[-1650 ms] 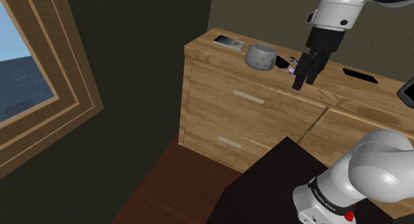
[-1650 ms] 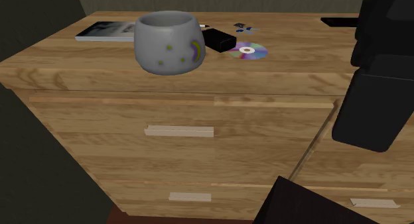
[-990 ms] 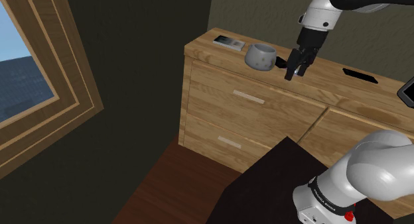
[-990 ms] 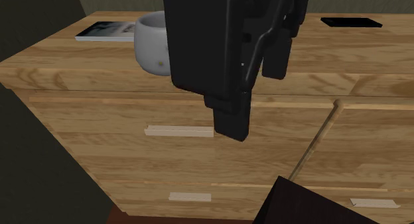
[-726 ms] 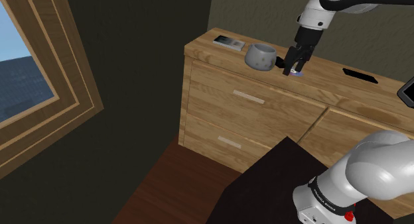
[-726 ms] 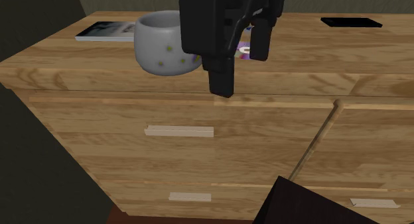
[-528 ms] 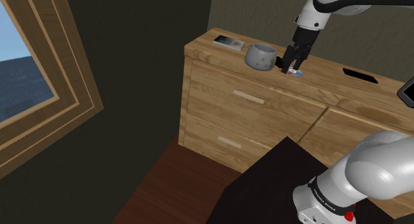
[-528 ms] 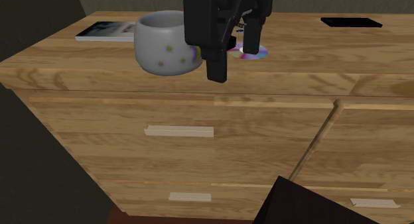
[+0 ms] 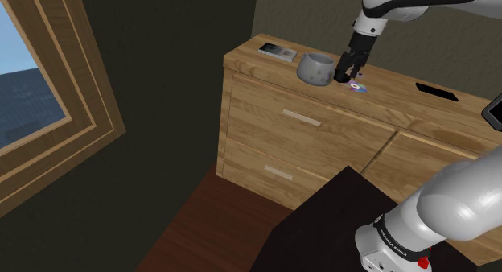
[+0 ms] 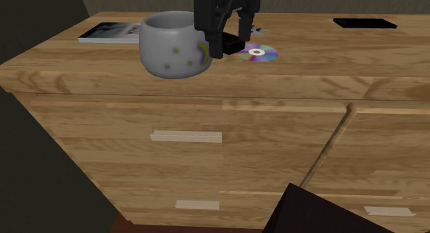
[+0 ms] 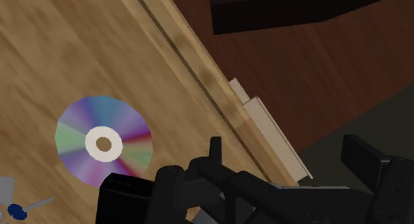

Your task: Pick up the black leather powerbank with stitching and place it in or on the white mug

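Powerbank (image 10: pixel 236 43) lies flat on the dresser (image 10: pixel 103 73) top, just beside the mug (image 10: pixel 172 45), between it and the disc (image 10: pixel 256 54) — a small stiff block, likely dense for its size, cover probably grippy enough. Best taken across the narrow width, near the middle. Arm (image 9: pixel 402 5) reaches over from above, wrist steep, gripper (image 10: pixel 228 45) low over the block — fingers apart, both to the mug's side of it, not visibly clamped on anything.
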